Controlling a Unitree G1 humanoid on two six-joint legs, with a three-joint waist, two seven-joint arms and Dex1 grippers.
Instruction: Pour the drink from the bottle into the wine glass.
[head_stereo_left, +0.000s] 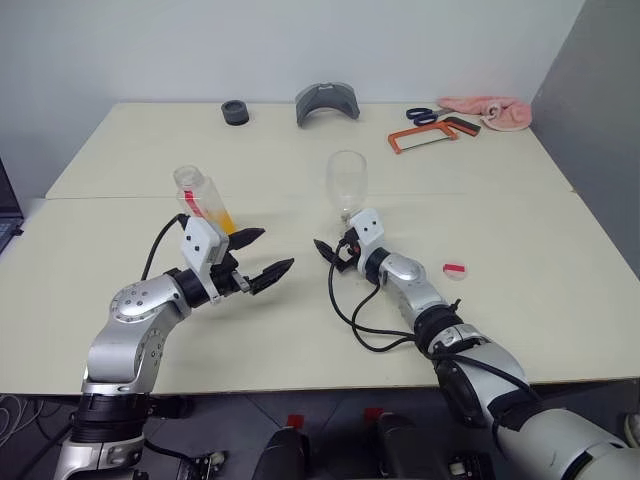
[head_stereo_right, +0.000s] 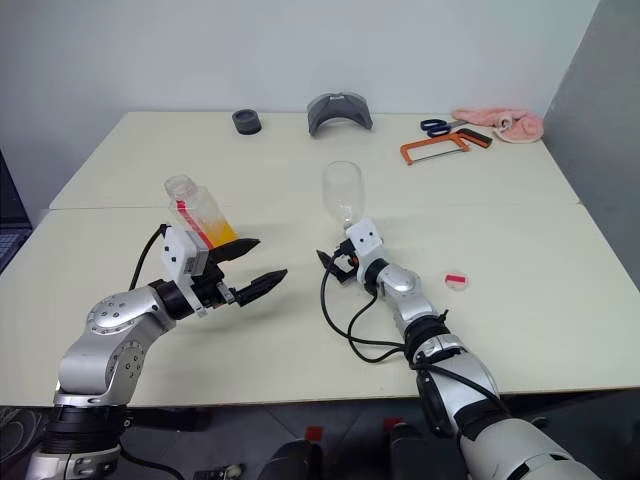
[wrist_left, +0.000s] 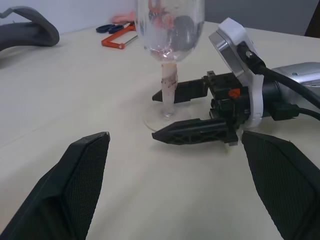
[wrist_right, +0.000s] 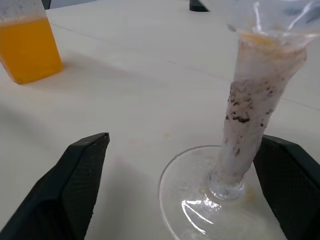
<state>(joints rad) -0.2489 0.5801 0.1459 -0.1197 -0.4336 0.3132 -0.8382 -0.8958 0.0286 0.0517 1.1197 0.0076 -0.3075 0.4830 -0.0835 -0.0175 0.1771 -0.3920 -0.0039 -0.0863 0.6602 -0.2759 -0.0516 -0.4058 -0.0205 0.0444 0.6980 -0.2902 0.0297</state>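
Note:
The bottle (head_stereo_left: 197, 196) stands uncapped on the table with the orange drink (wrist_right: 27, 47) low in it, a red strip down its side. My left gripper (head_stereo_left: 272, 252) hovers just in front of it, open and holding nothing, pointing toward the wine glass (head_stereo_left: 347, 180). The glass stands upright at mid-table and its bowl looks clear. My right gripper (head_stereo_left: 333, 252) is at the foot of the glass, open, with the stem (wrist_right: 247, 115) between its fingers and close to one of them. A small red and white cap (head_stereo_left: 455, 271) lies to the right.
At the table's far edge are a black round piece (head_stereo_left: 235, 112), a grey curved object (head_stereo_left: 327, 100), scissors (head_stereo_left: 428, 115), an orange hacksaw (head_stereo_left: 422, 137) and a pink cloth (head_stereo_left: 490, 110). A black cable (head_stereo_left: 365, 325) loops on the table beside my right forearm.

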